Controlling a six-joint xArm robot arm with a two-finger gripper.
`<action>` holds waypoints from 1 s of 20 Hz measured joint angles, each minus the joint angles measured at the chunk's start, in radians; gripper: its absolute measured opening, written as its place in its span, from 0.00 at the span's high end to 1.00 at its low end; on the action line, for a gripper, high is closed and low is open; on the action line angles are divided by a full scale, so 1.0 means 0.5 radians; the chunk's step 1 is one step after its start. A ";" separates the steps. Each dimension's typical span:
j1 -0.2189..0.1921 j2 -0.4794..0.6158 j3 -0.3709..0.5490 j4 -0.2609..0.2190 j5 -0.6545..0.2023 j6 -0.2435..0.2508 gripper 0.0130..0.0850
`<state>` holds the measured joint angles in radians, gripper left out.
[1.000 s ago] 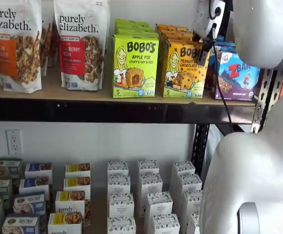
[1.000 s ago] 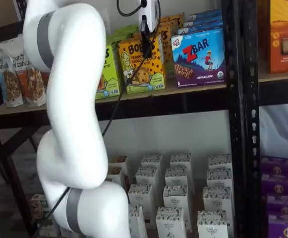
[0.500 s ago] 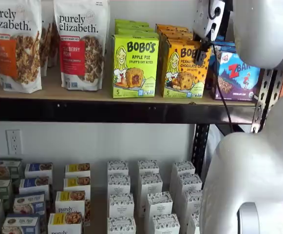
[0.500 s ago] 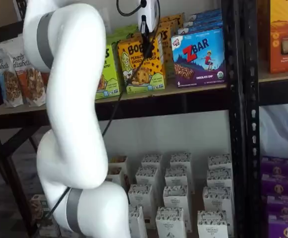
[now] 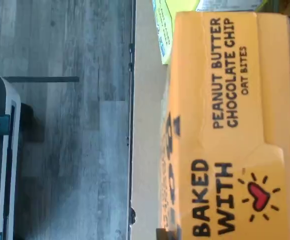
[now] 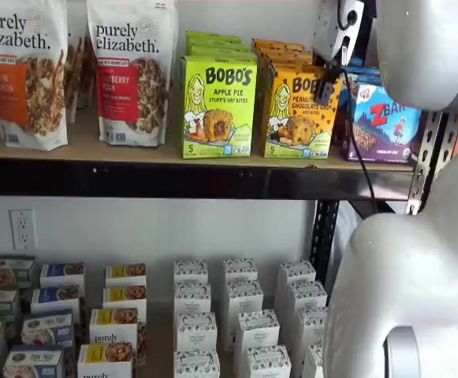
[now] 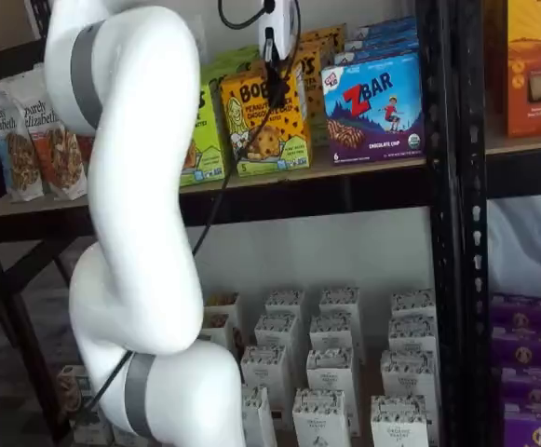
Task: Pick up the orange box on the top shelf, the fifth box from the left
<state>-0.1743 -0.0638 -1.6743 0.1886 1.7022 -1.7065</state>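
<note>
The orange box (image 6: 292,114) stands upright on the top shelf (image 6: 94,146), between a lime-green Bobo's carton and a blue ZBar box; it shows in both shelf views (image 7: 261,130). My gripper (image 6: 329,79) hangs right over its top, also seen in a shelf view (image 7: 275,88). One black finger lies against the upper front face; the other is hidden behind the box, so I cannot tell open from shut. The wrist view is filled by the box's top (image 5: 234,125), reading "Peanut Butter Chocolate Chip".
The lime-green Apple Pie carton (image 6: 218,106) touches the orange box on one side and the ZBar box (image 6: 386,122) stands close on the other. More orange cartons stand behind. Granola bags (image 6: 130,71) stand further left. My white arm (image 7: 130,186) stands before the lower shelf.
The orange box has stayed in place under the finger, still upright. The gripper has stayed at the box's top.
</note>
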 joint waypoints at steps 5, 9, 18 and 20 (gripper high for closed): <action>-0.003 -0.011 -0.018 0.016 0.036 0.006 0.61; -0.009 -0.017 -0.040 0.024 0.087 0.007 0.61; -0.018 -0.095 -0.021 0.071 0.172 0.021 0.61; -0.008 -0.127 -0.001 0.062 0.169 0.030 0.61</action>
<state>-0.1785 -0.1275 -1.6747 0.2195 1.7867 -1.6916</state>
